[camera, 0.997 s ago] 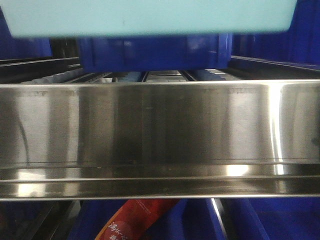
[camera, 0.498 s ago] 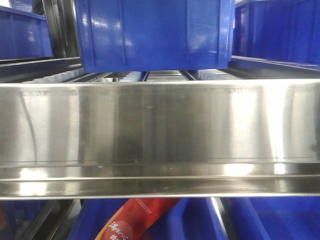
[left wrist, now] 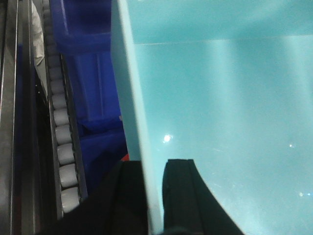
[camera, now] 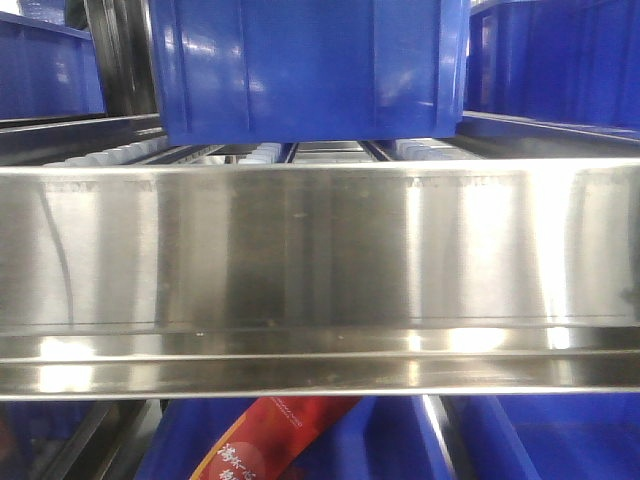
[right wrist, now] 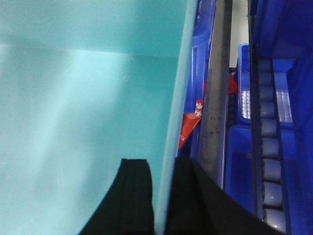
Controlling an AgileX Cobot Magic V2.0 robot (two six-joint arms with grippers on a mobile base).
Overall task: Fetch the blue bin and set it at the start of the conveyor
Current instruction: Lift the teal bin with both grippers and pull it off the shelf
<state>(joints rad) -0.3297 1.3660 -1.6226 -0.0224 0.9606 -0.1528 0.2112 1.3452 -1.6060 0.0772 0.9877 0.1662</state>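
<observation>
The blue bin is a pale turquoise tub. It fills the left wrist view (left wrist: 220,112) and the right wrist view (right wrist: 83,107). My left gripper (left wrist: 154,196) is shut on the bin's left wall, one black finger outside and one inside. My right gripper (right wrist: 164,196) is shut on the bin's right wall the same way. The bin is held up off the shelf. It is out of the front view. The conveyor start is out of view.
A shiny stainless steel shelf rail (camera: 320,270) spans the front view. A dark royal-blue bin (camera: 305,70) sits behind it, others at both sides. Grey roller tracks (left wrist: 61,132) (right wrist: 269,147) run beside the held bin. A red packet (camera: 270,440) lies in a lower bin.
The pale turquoise bin's underside crossed the top of the front view a second ago; it has risen out of that view. The shelf and dark blue bins have not moved.
</observation>
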